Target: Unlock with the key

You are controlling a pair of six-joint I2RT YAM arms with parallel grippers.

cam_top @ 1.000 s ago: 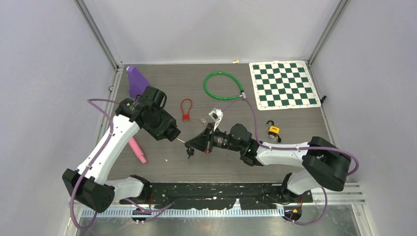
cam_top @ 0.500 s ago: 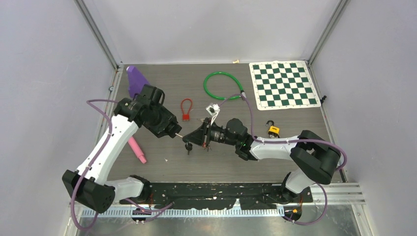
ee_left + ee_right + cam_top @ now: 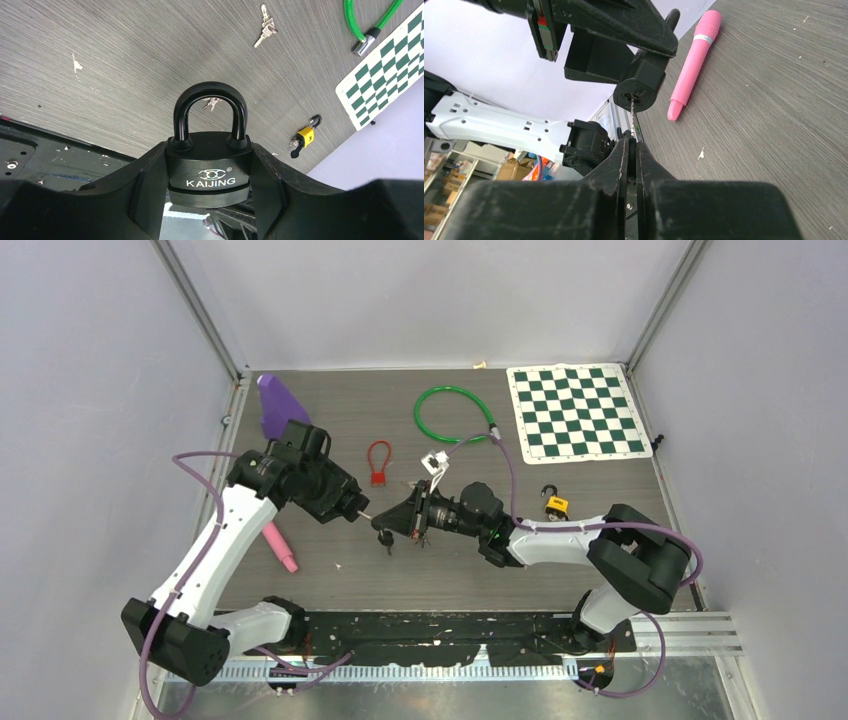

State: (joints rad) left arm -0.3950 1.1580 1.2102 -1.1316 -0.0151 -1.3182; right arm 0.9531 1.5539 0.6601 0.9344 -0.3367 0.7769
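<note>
Above table [image 3: 450,580], left tool [image 3: 352,508] opposite right tool [image 3: 388,526].

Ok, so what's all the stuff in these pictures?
black padlock: one, black, in left tool
key: one, silver, in right tool, tip at padlock's keyhole
yellow padlock: one, yellow, shackle open, right side
red lock: one, red, middle
green cable: one loop, green, far side
checkered mat: one, green-white, far right corner
pink marker: one, pink, left side
purple object: one, purple, far left corner
loose keys: two bunches, silver, on table
table: one, dark grey
left tool: one, black, shut on padlock
right tool: one, black, shut on key
</note>
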